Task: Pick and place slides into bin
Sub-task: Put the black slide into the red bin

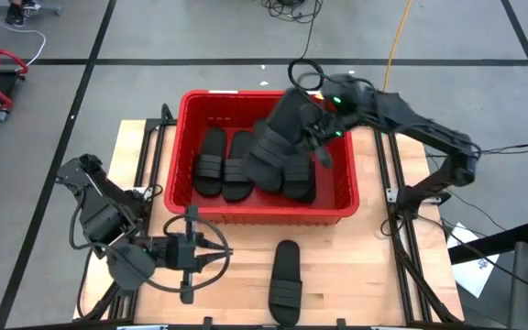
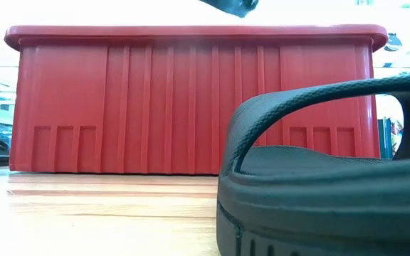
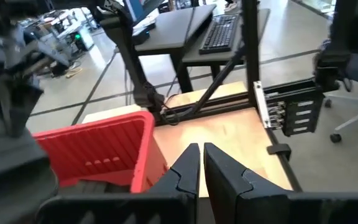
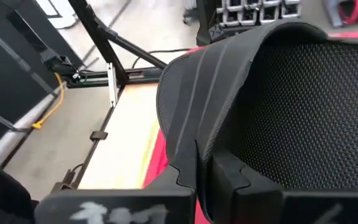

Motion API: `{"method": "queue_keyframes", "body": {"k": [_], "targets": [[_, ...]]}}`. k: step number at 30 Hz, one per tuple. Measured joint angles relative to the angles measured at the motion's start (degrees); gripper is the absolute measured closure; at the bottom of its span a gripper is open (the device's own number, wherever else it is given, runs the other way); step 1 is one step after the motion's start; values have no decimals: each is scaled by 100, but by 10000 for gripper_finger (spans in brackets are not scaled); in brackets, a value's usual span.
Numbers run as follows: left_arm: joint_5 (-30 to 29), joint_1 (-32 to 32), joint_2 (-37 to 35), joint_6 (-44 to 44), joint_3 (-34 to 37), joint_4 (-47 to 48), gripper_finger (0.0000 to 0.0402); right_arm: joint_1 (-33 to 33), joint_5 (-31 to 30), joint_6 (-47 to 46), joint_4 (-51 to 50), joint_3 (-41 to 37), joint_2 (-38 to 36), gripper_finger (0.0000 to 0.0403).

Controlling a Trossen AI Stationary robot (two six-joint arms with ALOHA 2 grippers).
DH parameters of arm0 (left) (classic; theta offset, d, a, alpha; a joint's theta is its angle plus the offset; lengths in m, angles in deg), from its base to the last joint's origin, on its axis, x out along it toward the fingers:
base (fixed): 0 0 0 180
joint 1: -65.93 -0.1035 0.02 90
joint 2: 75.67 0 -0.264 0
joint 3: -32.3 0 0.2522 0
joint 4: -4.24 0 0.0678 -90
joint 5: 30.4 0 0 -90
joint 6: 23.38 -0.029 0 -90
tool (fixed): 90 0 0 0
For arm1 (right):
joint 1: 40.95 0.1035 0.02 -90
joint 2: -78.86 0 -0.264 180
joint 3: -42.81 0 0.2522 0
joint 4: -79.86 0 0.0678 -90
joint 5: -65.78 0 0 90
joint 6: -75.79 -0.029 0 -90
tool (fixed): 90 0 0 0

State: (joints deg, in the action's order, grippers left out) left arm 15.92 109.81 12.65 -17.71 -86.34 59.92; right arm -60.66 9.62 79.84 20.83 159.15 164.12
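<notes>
— What have you got in your right gripper (image 4: 204, 165) just now?

— Look closest first: your two dark fingers are pinched on the wide ribbed strap of a black rubber slide sandal (image 1: 287, 124), the edge of the strap nipped between them. The sandal hangs tilted below the gripper, above the far right part of the large red slotted plastic bin (image 1: 264, 216).

— How will it handle?

— Judging by its look, light and springy. The strap is soft and will bend under the pinch, so the sole can swing; the ribs should give your pads some bite. Holding near the middle of the strap seems the safest place, since a grip by the edge could let it twist out.

— And under the gripper?

— Four like sandals (image 1: 211, 162) lie in the bin already, side by side, just below and beside the one you hold. There is bare floor toward the right wall.

— Farther off?

— One more black sandal (image 1: 285, 280) lies on the wooden table (image 1: 356, 275), outside the bin's near wall, well apart from your right gripper. It is just beside your left gripper (image 1: 216, 254), which waits high over the table with its fingers pressed together, holding nothing
</notes>
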Motion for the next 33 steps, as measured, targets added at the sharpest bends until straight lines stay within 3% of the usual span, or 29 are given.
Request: {"method": "queue_keyframes", "body": {"k": [9,16,26,33], "targets": [[-100,-251,-228,507,6,472,376,-1017,1303,1045,637,0,1299,400],[-299,-461,-552,1399,2,1252,376,-1307,2219,1693,1139,-2,2024,400],[-289,-874,-665,1439,4,1533,376,-1159,2654,1770,1729,0,2142,400],[-174,-1854,-735,1327,4,1971,376,-987,2969,1526,1305,0,1769,400]]}}
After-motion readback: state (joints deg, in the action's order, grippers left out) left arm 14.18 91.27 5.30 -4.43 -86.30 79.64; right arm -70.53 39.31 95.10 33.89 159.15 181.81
